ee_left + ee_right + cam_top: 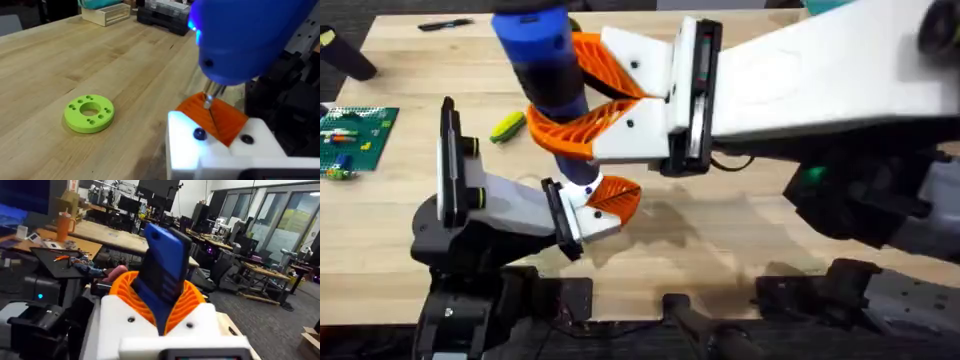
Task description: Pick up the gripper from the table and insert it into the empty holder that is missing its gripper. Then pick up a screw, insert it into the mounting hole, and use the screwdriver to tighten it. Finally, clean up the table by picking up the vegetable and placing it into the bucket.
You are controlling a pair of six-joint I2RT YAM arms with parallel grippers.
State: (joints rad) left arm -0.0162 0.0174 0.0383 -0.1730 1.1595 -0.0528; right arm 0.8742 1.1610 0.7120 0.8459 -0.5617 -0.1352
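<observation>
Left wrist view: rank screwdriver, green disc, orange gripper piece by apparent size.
1. Screwdriver, largest by far, though it sits nearest the camera, so its share is inflated.
2. Green disc.
3. Orange gripper piece, partly hidden by the white holder; close to the disc, so that order is unsure.

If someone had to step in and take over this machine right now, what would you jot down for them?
Right gripper: shut on the blue screwdriver, tip down over the mount.
Left gripper: state unclear; its wrist camera watches the tip.
The orange gripper piece already sits in the white holder. The screwdriver tip is at the orange piece; whether the screw is tight cannot be told.
The vegetable lies on the table, not yet cleared.
Left: finish tightening, put the screwdriver down, drop the vegetable into the bucket.
</observation>
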